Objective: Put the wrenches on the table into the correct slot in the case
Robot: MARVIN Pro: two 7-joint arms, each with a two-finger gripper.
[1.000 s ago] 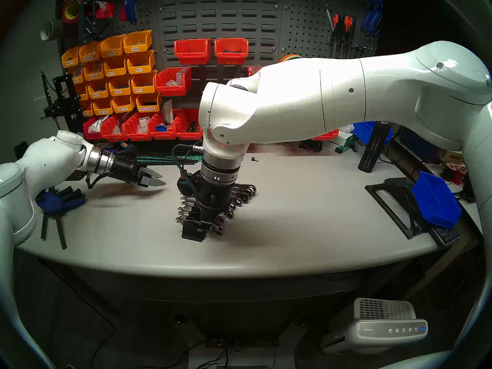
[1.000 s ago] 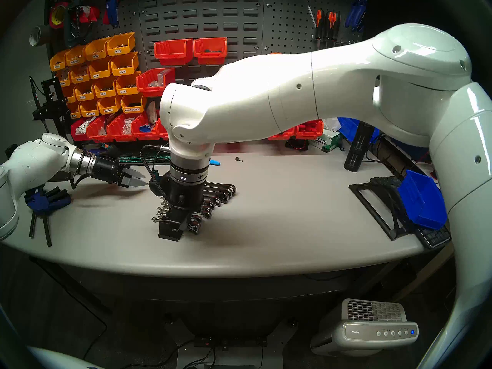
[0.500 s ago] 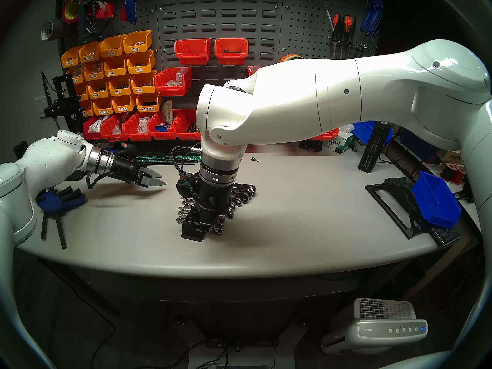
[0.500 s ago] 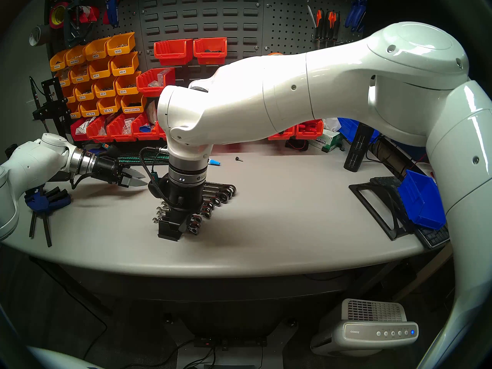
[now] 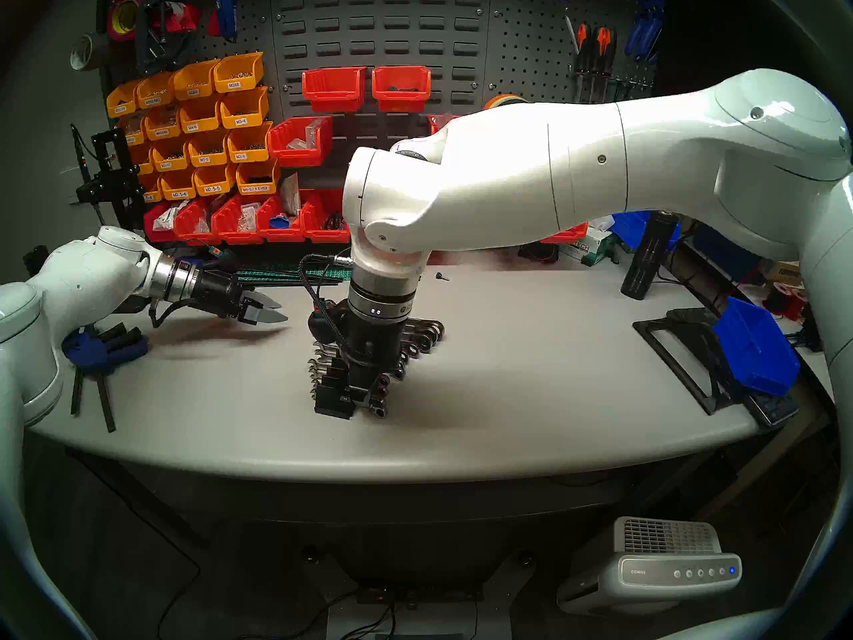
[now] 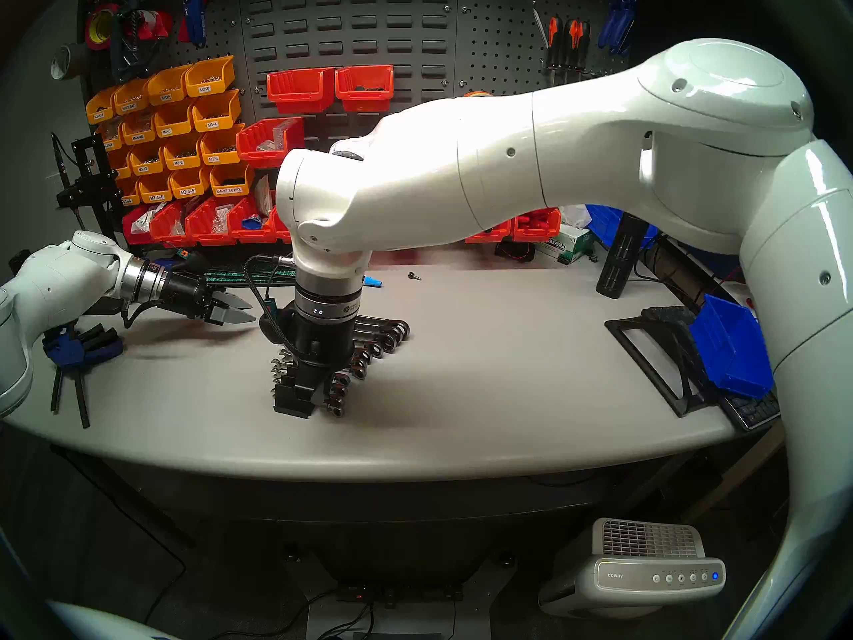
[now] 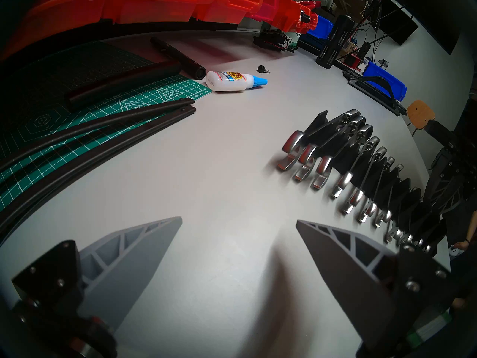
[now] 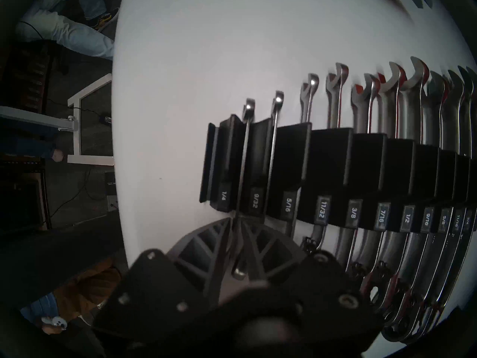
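Head pair look down at table [image 5: 507,371]; wrist cams close, share rack [image 8: 335,156].

The pale grey bench [image 5: 531,394], curved along its front edge, carried a black wrench rack [image 5: 334,396] near its middle. A green cutting mat [image 7: 144,96] lay toward the back left, a glue bottle [image 7: 227,81] just beside its corner. Blue clamps [image 5: 99,348] rested at the left end, a black stand [image 5: 678,362] at the right.
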